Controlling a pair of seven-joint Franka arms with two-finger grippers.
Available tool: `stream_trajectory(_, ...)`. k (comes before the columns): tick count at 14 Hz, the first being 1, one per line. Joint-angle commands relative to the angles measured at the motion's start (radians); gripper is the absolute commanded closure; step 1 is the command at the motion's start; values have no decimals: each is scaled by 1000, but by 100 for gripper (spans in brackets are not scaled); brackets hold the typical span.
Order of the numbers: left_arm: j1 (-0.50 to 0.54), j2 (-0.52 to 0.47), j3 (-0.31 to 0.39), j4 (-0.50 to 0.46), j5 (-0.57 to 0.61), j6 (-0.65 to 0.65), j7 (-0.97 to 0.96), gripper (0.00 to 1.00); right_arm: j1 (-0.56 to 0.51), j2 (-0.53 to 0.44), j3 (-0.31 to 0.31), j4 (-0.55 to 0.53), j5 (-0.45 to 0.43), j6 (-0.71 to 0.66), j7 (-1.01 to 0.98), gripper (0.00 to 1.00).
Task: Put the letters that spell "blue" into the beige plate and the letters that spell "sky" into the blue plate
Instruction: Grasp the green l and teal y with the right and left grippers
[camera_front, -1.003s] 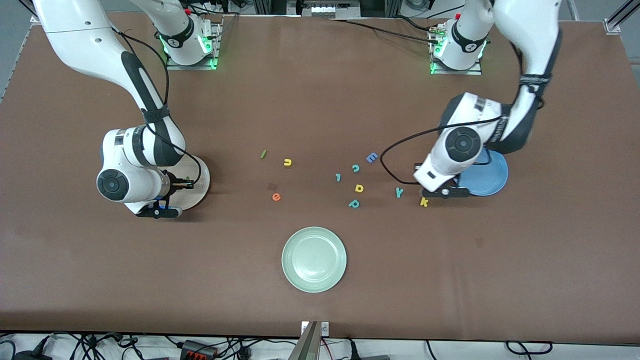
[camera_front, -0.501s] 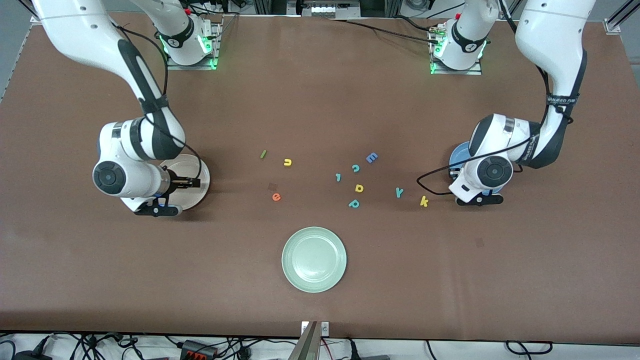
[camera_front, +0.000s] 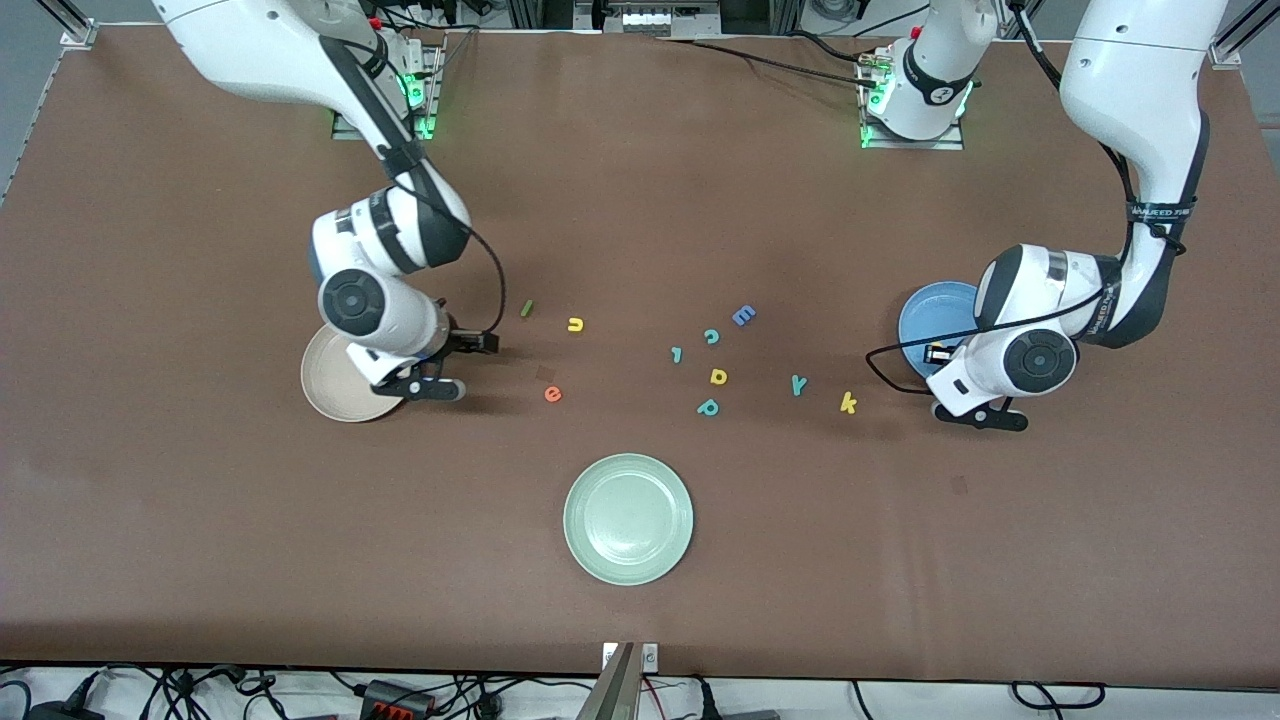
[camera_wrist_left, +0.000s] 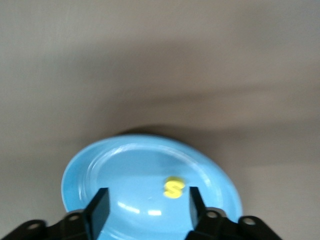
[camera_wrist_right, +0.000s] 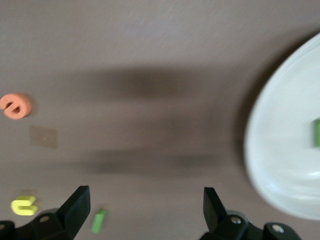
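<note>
The left gripper (camera_wrist_left: 145, 205), fingers apart and empty, hangs over the glossy round blue plate (camera_wrist_left: 115, 170) holding a yellow foam s (camera_wrist_left: 174, 187); the right gripper (camera_wrist_right: 145, 210), fingers spread wide, hangs over matte brown tabletop beside the beige plate's (camera_wrist_right: 280, 150) raised rim

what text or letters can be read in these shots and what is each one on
"s": yellow foam letter in the blue plate
"u": yellow foam letter on the table
"e": orange foam letter on the table
"k": yellow foam letter on the table
"y": teal foam letter on the table
Print on the left arm's strap: too small to read.
</note>
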Motion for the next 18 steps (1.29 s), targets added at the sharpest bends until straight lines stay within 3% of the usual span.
stream_trajectory(1, -19, 24, -77, 114, 4, -15, 14, 0, 28, -16, 36, -67, 30, 67, 103, 0)
stream_trajectory(2, -22, 60, -113, 175, -1, -18, 8, 0, 35, -14, 44, -87, 31, 78, 131, 0)
stream_trajectory(4, -33, 102, -146, 223, -5, -15, 5, 0, 74, -5, 44, -99, 32, 79, 183, 10)
stream_trajectory(7, -105, 148, -158, 277, -10, -12, -67, 0, 86, 21, 45, -99, 32, 101, 225, 16)
stream_trajectory(10, -171, 169, -157, 265, 1, 22, -108, 8, 87, 44, 45, -98, 79, 122, 225, 25)
stream_trajectory(13, -180, 189, -157, 249, 2, 23, -99, 31, 89, 45, 45, -99, 84, 118, 225, 39)
stream_trajectory(14, -182, 191, -157, 242, 4, 25, -99, 32, 92, 47, 45, -98, 83, 118, 225, 48)
stream_trajectory(16, -191, 206, -157, 229, 7, 39, -99, 37, 97, 47, 45, -98, 83, 119, 223, 53)
stream_trajectory(18, -189, 209, -155, 206, 7, 78, -99, 37, 97, 49, 45, -98, 83, 118, 223, 67)
